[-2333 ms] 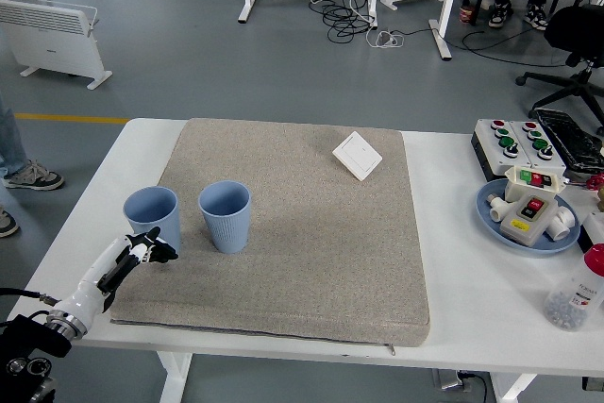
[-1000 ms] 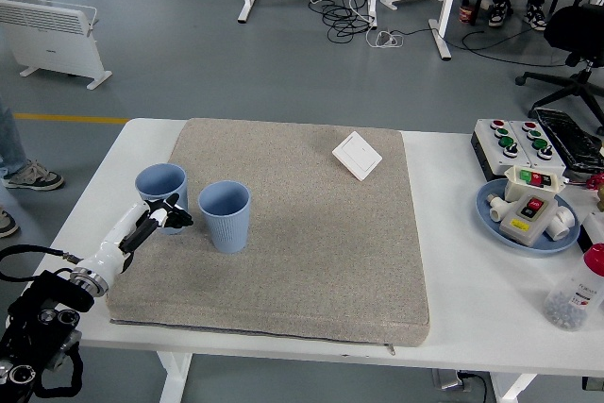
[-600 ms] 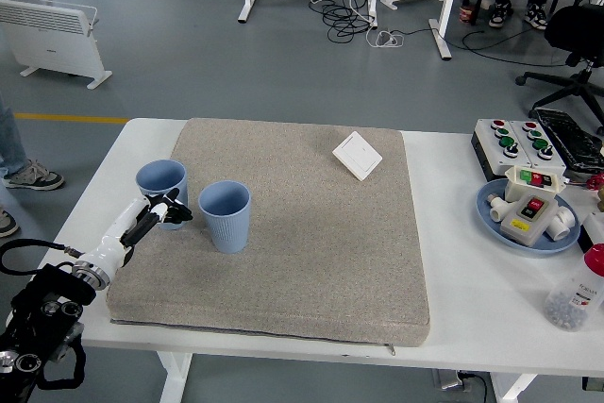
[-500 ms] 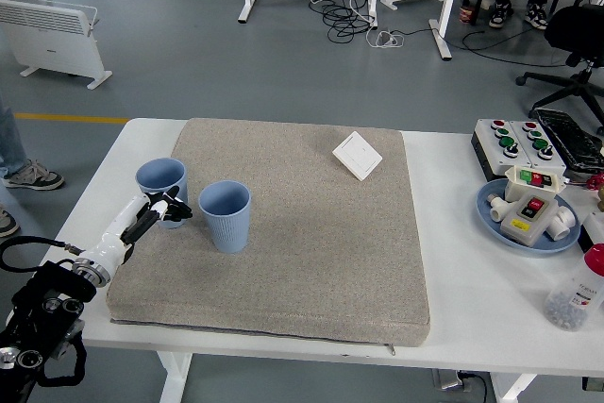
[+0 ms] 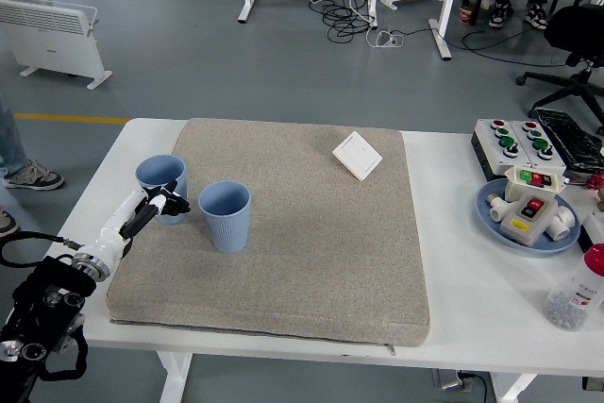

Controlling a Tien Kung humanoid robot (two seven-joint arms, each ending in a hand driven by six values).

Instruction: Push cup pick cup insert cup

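- A blue cup (image 5: 160,176) stands upright at the left edge of the grey mat (image 5: 311,261), mouth up.
- The left hand (image 5: 162,203) rests against that cup's near side, fingers drawn together; whether they grip it cannot be told.
- A second blue cup (image 5: 225,215) stands upright on the mat, just right of the hand and apart from the first cup.
- A white switch plate (image 5: 357,155) lies near the mat's far right corner.
- A blue plate (image 5: 498,221) with button boxes sits right of the mat.

Bright, even overhead light; soft faint shadows; sharp focus, no glare.
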